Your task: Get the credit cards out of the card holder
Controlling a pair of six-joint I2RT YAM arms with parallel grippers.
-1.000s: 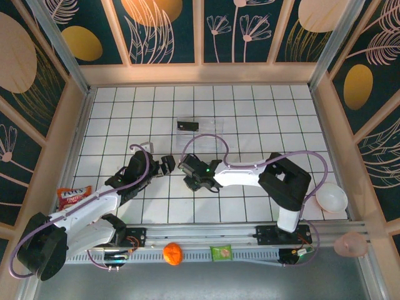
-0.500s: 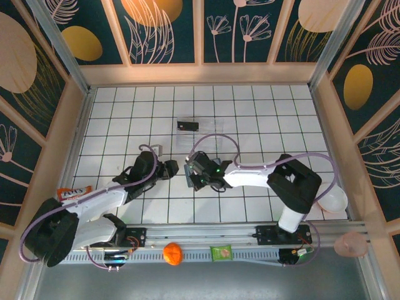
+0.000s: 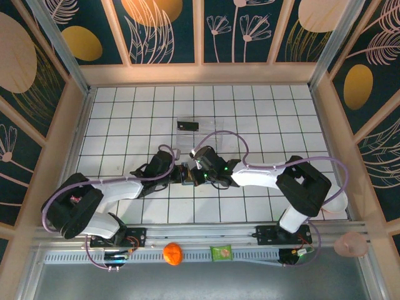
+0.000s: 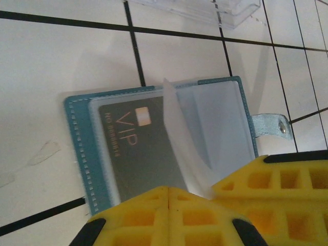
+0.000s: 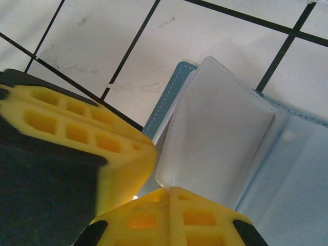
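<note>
Left wrist: holder [image 4: 77, 154] lies open and flat on the white tiled desk [image 4: 61, 56], teal border up. A grey VIP card [image 4: 138, 148] sits in its left pocket under clear film, and one clear sleeve [image 4: 179, 128] stands up from the spine. The snap tab [image 4: 271, 125] sticks out on the right. Left hand [image 4: 168, 197] has its yellow pads pressed fully together at the holder's near edge, over the card's end; cannot tell whether they pinch anything. Tray [image 4: 205, 7] lies just beyond the holder, apart from it. Right wrist: right hand [image 5: 169, 197] is closed tight, the upright sleeve rising from between its pads, so it appears to hold the holder by that leaf. Top: both hands meet nose to nose around the middle of the desk, a little toward the near edge, with the holder under them. A black card [image 3: 187, 125] rests at the tray's left end, toward the far edge. Ball [image 3: 172, 253] and green packet [image 3: 221, 253] sit on the rail along the near edge. Bowl [image 3: 331, 200] is by the right edge, cup [image 3: 351, 244] past the near right corner; all well apart, nothing obstructs. Judgement: cards are thin, stiff and slick; sleeves are soft and floppy. The holder is light and likely to slide unless pinned. Best hold is the card's exposed end at the pocket mouth, pulling along the pocket.
</note>
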